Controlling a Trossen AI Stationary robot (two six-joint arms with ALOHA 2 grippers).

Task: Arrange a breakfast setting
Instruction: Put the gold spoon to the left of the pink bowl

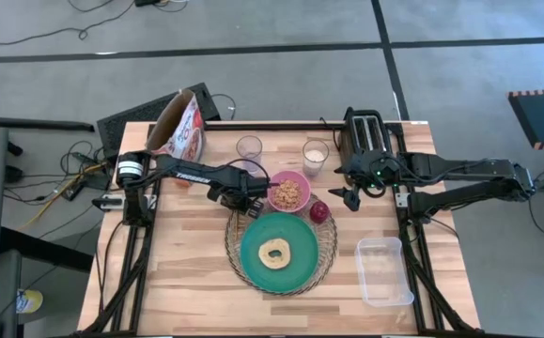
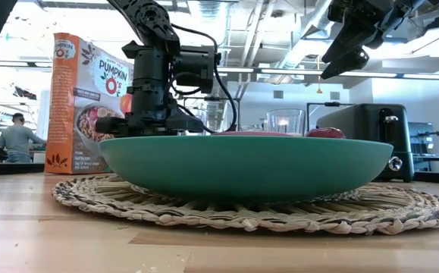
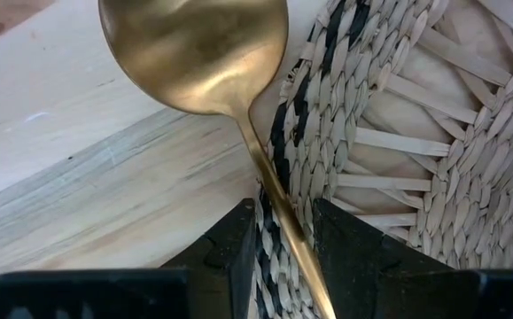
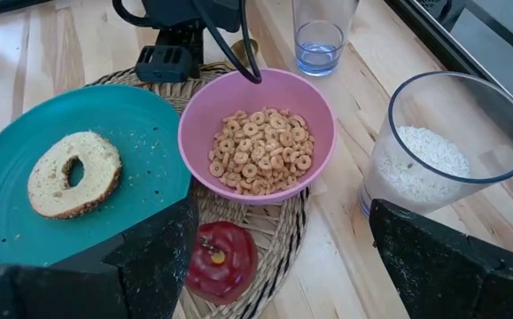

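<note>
Spoon (image 3: 205,53) handle sits ungripped between left tool (image 3: 284,252) fingers, over charger (image 3: 398,133) edge.

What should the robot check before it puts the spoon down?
1. Spoon gripped: not yet. The left gripper is part open around its gold handle.
2. Landing spot: not ok yet. The handle crosses the woven placemat edge while the spoon's bowl lies on bare wood.
3. Pink cereal bowl upright and full: ok.
4. Bagel on the teal plate: ok.
5. Red fruit on the placemat beside the bowl: ok.
6. Right gripper out of the way: ok, open, raised by the toaster.
</note>
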